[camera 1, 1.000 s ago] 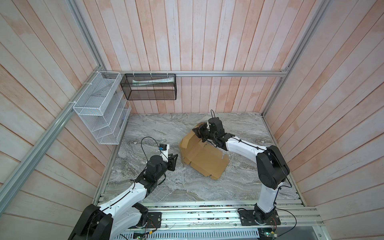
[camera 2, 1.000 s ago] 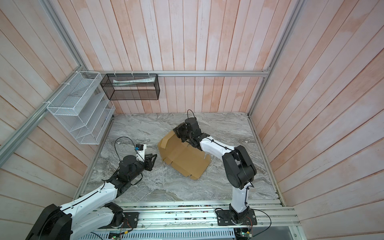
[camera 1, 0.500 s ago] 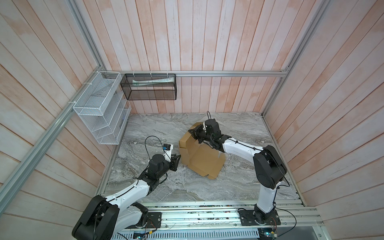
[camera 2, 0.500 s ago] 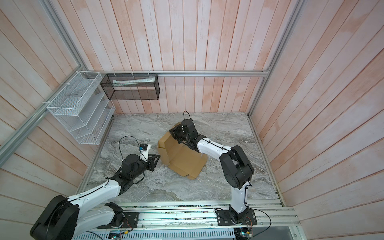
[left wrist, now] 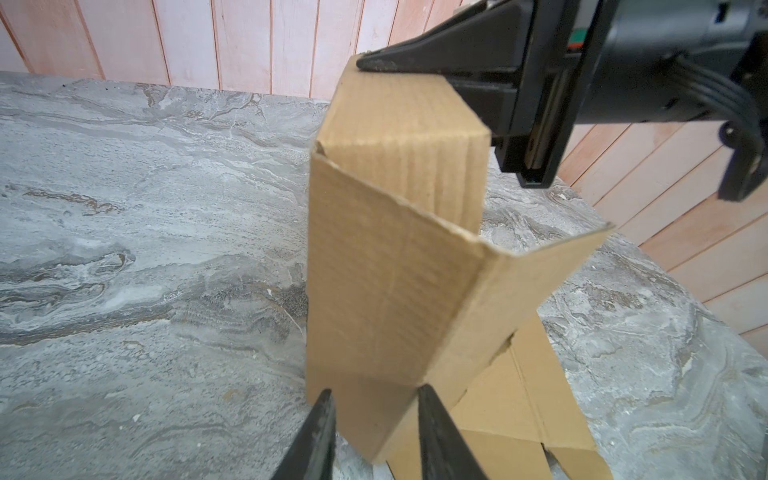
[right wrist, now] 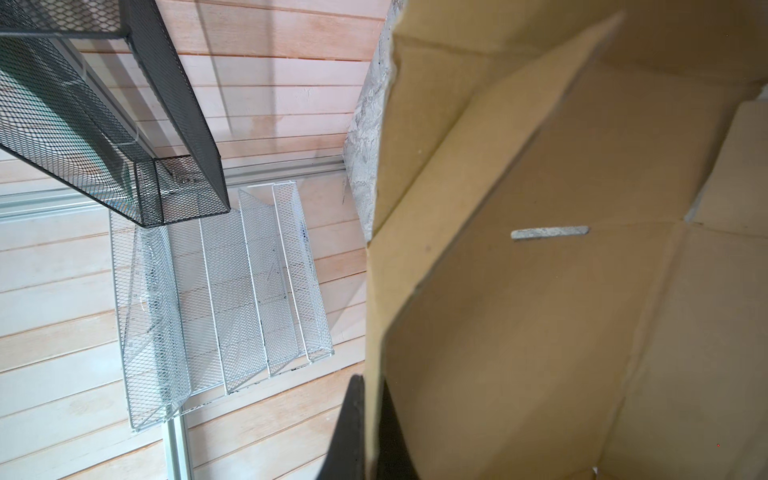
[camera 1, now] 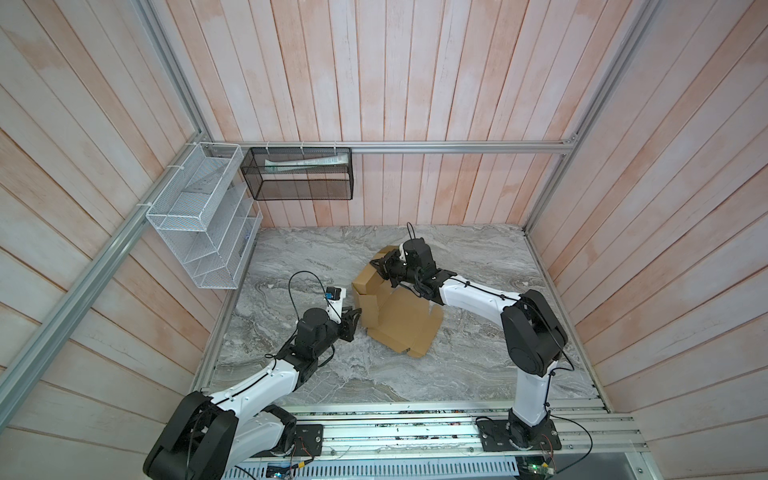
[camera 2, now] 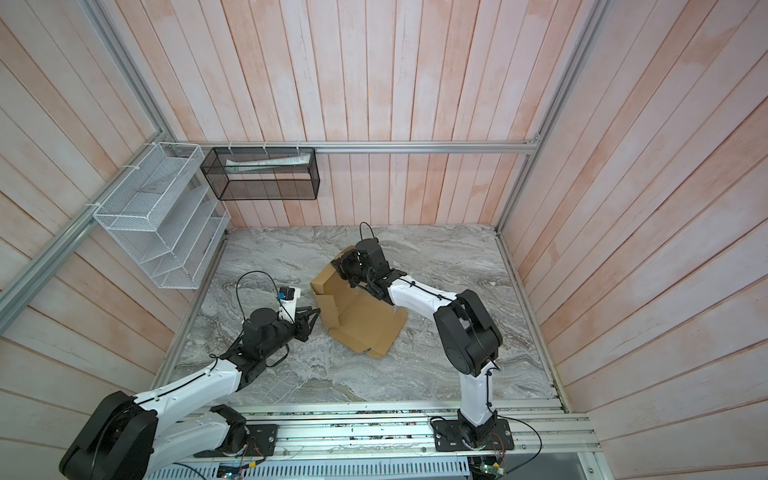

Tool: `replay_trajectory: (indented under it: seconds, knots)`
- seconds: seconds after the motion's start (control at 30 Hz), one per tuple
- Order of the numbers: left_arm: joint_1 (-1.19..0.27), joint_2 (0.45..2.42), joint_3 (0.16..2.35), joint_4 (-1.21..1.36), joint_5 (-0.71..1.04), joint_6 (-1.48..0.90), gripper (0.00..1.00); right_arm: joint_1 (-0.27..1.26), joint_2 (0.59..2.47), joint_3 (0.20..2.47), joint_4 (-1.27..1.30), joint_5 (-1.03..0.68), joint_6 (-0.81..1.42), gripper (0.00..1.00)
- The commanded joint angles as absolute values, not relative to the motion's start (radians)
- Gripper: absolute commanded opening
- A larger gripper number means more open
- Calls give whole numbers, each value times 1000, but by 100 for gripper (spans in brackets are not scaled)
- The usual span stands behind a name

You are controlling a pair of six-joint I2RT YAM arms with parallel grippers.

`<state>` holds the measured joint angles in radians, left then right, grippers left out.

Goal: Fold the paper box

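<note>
Right claw (right wrist: 372,415) clamped on raised flap of plain brown corrugated cardboard box (camera 1: 399,320), right arm (camera 1: 478,297) stretched low; left claw (left wrist: 374,392) parted, straddling upright corner fold.

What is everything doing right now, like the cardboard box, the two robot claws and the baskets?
paper box: half folded, one side raised, the rest flat on the table.
right gripper: shut on the box's raised flap.
left gripper: open, close to the raised side.
black mesh basket: hung on the back rail, something pale inside.
white wire rack: hung on the side rail.
</note>
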<state>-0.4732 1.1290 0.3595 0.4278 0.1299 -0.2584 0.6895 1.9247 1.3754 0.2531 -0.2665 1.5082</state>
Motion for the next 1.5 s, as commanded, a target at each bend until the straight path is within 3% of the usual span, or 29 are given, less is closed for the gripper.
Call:
replay_trajectory:
  seconds: [0.0, 0.77, 1.47]
  knots:
    - [-468, 1112, 350, 444, 116, -280, 35, 703, 1945, 1364, 282, -262, 1485, 0]
    - [-472, 1177, 258, 543, 89, -381, 36, 730, 1991, 1180, 609, -226, 1538, 0]
    - [-578, 1210, 292, 588, 16, -425, 40, 739, 2003, 1186, 621, -233, 1545, 0]
